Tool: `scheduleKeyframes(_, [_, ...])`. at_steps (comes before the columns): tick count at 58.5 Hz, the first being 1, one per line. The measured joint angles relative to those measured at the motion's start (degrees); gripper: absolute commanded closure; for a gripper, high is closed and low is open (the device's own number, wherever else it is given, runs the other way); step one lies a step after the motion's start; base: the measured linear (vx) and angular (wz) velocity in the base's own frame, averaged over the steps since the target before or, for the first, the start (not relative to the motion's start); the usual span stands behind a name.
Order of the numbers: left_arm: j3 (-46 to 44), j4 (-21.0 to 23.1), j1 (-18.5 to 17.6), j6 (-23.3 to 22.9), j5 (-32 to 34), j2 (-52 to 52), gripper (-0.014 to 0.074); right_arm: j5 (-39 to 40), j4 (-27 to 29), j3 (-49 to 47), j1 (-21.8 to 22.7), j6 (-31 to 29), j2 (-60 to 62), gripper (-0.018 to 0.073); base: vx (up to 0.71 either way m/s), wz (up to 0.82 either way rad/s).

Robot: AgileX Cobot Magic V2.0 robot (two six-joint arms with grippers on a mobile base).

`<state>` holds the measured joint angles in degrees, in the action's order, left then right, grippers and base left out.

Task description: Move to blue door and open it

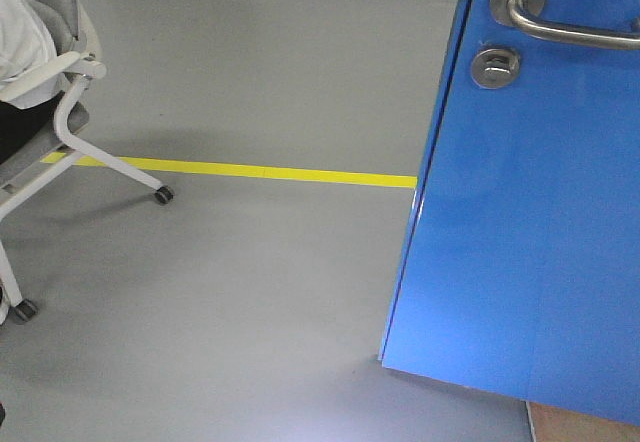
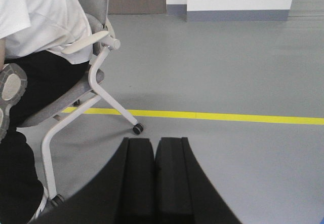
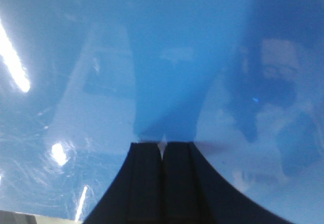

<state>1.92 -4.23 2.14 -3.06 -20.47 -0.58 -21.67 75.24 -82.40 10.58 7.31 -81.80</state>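
grey floor with a yellow tape line (image 1: 270, 172) runs left of the tall glossy blue door (image 1: 530, 212), which stands ajar. right claw (image 3: 163, 150), clenched and empty, presses the panel; left claw (image 2: 154, 148), clenched, hangs idle. silver lever handle (image 1: 570, 27) untouched; more swing probably needed.

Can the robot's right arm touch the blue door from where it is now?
Probably yes. In the right wrist view the right gripper, jaws closed, points straight at the glossy blue door, which fills the view with nothing between them. Its tips look at or nearly on the panel, though actual contact cannot be told.
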Motion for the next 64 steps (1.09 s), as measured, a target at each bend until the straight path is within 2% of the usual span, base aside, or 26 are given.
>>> scheduleKeyframes(64, [0.00, 0.00, 0.00, 0.00, 0.00, 0.00, 0.0526, 1.87, -0.29, -0.45, -0.31, 0.00, -0.36, 0.0564, 0.00, 0.00])
